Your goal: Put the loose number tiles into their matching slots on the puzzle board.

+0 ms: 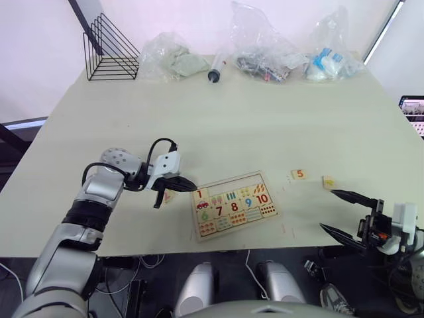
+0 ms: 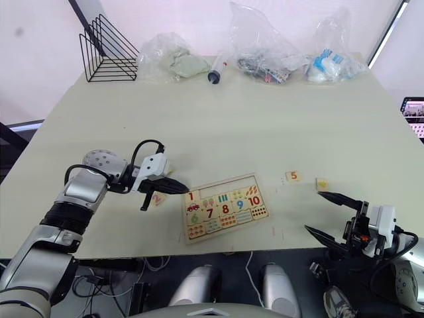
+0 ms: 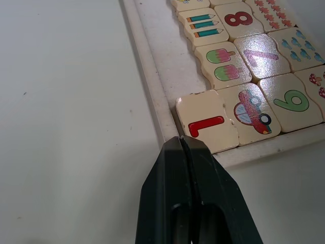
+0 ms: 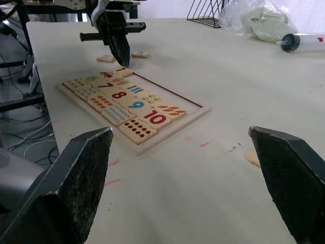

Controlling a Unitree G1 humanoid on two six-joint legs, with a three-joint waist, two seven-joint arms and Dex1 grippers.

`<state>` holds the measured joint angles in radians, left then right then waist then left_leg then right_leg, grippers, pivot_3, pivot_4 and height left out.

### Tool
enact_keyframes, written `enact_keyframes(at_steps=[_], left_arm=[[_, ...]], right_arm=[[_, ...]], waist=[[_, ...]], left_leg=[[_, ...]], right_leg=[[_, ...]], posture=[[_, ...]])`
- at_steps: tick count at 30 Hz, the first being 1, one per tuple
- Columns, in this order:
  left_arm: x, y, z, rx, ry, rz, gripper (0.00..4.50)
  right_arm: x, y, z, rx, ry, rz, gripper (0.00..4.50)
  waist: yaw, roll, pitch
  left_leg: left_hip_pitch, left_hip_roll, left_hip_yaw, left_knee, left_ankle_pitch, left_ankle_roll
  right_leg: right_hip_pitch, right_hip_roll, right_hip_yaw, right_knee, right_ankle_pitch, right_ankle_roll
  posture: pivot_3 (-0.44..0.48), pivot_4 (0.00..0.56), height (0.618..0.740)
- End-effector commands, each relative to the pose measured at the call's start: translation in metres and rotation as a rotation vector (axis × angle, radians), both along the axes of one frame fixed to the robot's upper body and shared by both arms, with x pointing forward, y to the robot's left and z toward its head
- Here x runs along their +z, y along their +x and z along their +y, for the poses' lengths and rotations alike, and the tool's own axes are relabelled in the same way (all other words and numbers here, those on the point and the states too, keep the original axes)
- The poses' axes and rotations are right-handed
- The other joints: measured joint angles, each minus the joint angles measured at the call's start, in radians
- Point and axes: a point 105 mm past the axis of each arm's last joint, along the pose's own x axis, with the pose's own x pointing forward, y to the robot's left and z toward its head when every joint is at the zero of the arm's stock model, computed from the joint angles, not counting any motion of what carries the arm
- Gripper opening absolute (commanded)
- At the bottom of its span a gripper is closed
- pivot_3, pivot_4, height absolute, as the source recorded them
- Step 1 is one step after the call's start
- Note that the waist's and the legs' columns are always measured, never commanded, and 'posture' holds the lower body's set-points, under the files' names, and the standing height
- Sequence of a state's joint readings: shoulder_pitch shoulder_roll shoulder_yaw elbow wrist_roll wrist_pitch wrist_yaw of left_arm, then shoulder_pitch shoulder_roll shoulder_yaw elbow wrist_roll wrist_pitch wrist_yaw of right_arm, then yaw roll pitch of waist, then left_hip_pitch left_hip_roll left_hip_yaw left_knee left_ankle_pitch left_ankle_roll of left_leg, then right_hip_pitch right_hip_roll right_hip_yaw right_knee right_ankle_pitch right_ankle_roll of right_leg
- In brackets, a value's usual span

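Left gripper [image 3: 189, 145], black fingers pressed together and empty, is hovering beside the flat pale wooden puzzle board [image 1: 233, 205], whose red 1 tile [image 3: 207, 121] is sitting slightly crooked, risking dislodgement if nudged.

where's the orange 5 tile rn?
The orange 5 tile lies loose on the table, off the puzzle board's right side, just left of another loose tile.

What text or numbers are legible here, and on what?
"1": red, tile seated in the puzzle board corner, by the shut left tool.
"6", "7", "8": board tiles.
"9", "10": board tiles.
"5": loose tile on the table.
Other loose tiles: unreadable.
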<state>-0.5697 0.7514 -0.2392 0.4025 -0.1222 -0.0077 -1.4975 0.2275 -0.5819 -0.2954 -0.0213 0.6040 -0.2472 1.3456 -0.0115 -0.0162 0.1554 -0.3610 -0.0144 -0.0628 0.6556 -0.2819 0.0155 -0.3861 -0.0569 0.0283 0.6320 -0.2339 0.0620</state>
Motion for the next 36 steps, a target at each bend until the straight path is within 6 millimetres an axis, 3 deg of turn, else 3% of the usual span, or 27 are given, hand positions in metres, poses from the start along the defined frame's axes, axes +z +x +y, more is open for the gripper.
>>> enact_keyframes(at_steps=[1,7,16,25,36], left_arm=[[0.000,-0.001,0.005,0.003,0.004,-0.004,0.02],[0.004,0.002,0.005,0.041,-0.036,-0.021,0.02],[0.029,0.005,0.010,0.181,-0.221,-0.060,0.02],[0.030,-0.014,0.047,0.453,-0.314,-0.065,0.02],[0.014,-0.059,0.089,0.740,-0.399,-0.072,0.02]], right_arm=[[0.007,-0.001,-0.002,-0.006,0.000,-0.042,4.50],[0.007,-0.001,-0.001,-0.005,0.003,-0.042,4.50],[0.009,0.000,-0.003,0.003,0.007,-0.036,4.50],[0.008,0.003,-0.010,-0.010,-0.002,-0.019,4.50],[0.007,0.007,-0.042,-0.190,0.003,0.034,4.50]], waist=[[0.000,0.000,0.000],[0.000,0.000,0.000],[0.000,0.000,0.000],[0.000,0.000,0.000],[0.001,0.001,0.000]], left_leg=[[0.000,0.000,0.000,0.000,0.000,0.000],[0.000,0.000,0.000,0.000,0.000,0.000],[0.000,0.001,-0.003,0.000,0.000,0.000],[0.001,0.003,-0.004,0.000,0.000,0.000],[0.001,0.002,-0.003,-0.002,0.000,0.000]], right_leg=[[0.000,0.000,0.000,0.000,0.000,0.000],[0.000,0.000,0.000,0.000,0.000,0.000],[0.000,0.000,0.000,0.000,0.000,0.000],[0.000,-0.002,0.001,0.000,0.000,0.000],[-0.001,-0.007,0.000,-0.001,0.000,0.000]], posture=[[0.000,0.150,0.740],[0.000,0.150,0.740],[0.000,0.150,0.740],[0.000,0.150,0.740],[0.000,0.150,0.740]])
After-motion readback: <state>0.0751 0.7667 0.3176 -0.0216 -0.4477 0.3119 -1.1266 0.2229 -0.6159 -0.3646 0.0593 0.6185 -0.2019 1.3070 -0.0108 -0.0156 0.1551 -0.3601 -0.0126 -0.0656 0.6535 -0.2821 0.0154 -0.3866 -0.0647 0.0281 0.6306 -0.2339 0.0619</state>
